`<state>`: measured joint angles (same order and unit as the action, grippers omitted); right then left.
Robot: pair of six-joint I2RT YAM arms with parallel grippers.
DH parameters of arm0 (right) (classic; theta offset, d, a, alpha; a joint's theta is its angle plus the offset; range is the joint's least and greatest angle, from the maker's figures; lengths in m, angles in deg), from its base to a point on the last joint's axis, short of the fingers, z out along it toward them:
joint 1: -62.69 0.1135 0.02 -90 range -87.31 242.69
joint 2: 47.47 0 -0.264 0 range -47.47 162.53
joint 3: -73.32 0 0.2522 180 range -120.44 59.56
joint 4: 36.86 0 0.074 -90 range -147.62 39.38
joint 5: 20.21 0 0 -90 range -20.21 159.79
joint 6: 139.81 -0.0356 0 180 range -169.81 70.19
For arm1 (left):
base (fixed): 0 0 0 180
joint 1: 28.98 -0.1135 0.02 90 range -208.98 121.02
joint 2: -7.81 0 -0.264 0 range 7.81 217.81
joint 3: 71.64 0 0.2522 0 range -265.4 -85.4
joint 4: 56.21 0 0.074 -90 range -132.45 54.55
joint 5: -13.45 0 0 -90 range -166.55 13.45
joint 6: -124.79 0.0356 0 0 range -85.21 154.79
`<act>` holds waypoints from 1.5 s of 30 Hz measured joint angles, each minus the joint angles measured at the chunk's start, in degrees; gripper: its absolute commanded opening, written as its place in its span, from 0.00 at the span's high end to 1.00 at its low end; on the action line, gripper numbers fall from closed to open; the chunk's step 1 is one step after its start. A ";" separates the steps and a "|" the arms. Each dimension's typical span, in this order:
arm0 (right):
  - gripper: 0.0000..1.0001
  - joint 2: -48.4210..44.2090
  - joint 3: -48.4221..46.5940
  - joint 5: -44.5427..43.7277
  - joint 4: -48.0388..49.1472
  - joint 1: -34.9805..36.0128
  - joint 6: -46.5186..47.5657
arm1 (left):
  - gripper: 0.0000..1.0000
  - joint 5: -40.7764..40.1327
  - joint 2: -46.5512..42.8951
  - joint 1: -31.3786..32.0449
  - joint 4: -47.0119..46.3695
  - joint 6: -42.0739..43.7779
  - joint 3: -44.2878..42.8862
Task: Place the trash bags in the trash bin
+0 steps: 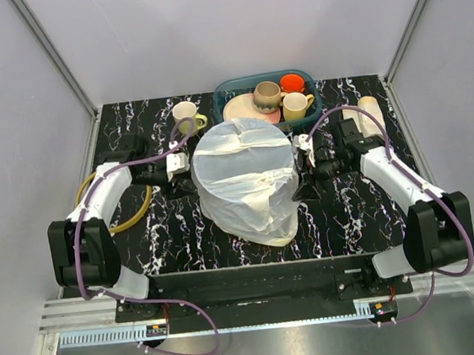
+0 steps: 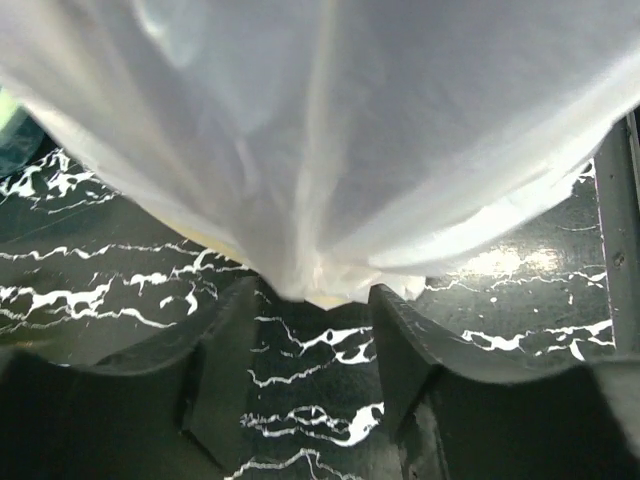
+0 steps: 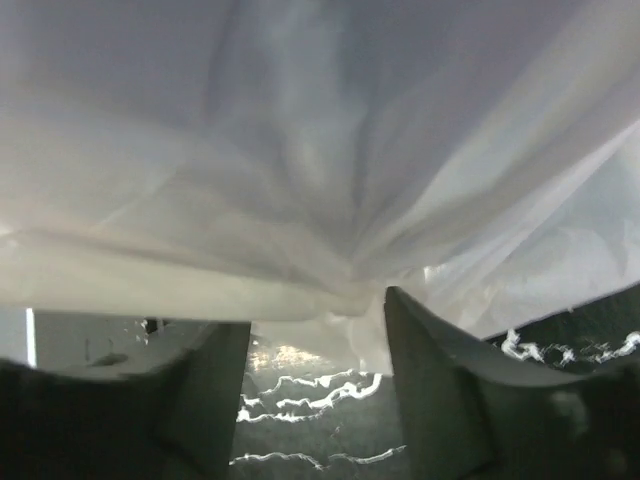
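Top external: the large trash bag stands in the middle of the surface, draped over a drum-shaped form. That form is judged to be the trash bin, itself hidden under the film. The long axis is upright, and the skirt spills toward the near edge. The left gripper is just beside its left flank and the right gripper just beside its right flank. The sack lies between them, both arms about equally near, so any approach would be level and inward. A small pale bundle lies by the right arm, well apart from the left. A teal dish basket stands just behind the sack.

Left wrist: the jaws are parted with a hanging fold of film at the tips, not pinched, so the gripper is released. Right wrist: the same, jaws parted under gathered film, nothing clamped. Only the wrist views show how the film meets the tips. Only the top view shows both arms flanking the sack.
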<state>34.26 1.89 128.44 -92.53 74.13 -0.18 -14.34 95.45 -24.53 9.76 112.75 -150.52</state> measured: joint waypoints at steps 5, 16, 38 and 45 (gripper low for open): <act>0.14 -4.20 -2.03 -2.95 -6.95 -3.65 1.51 | 0.32 1.27 -4.39 -3.65 4.48 0.50 -0.70; 0.03 -4.42 -16.20 -1.44 -8.28 -2.91 4.61 | 0.23 5.77 -7.74 -1.66 4.17 -2.58 -2.78; 1.00 -2.38 -15.69 0.48 -14.49 1.70 18.67 | 0.79 6.27 -3.82 2.56 0.90 -3.89 -6.03; 1.00 -3.37 -9.31 -0.92 -10.64 1.97 17.29 | 1.00 5.88 -2.01 2.73 1.75 -0.33 -5.51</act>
<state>30.90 -7.42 127.52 -103.17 76.10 17.11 -8.46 93.43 -21.80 11.50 112.42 -156.03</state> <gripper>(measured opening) 0.007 0.016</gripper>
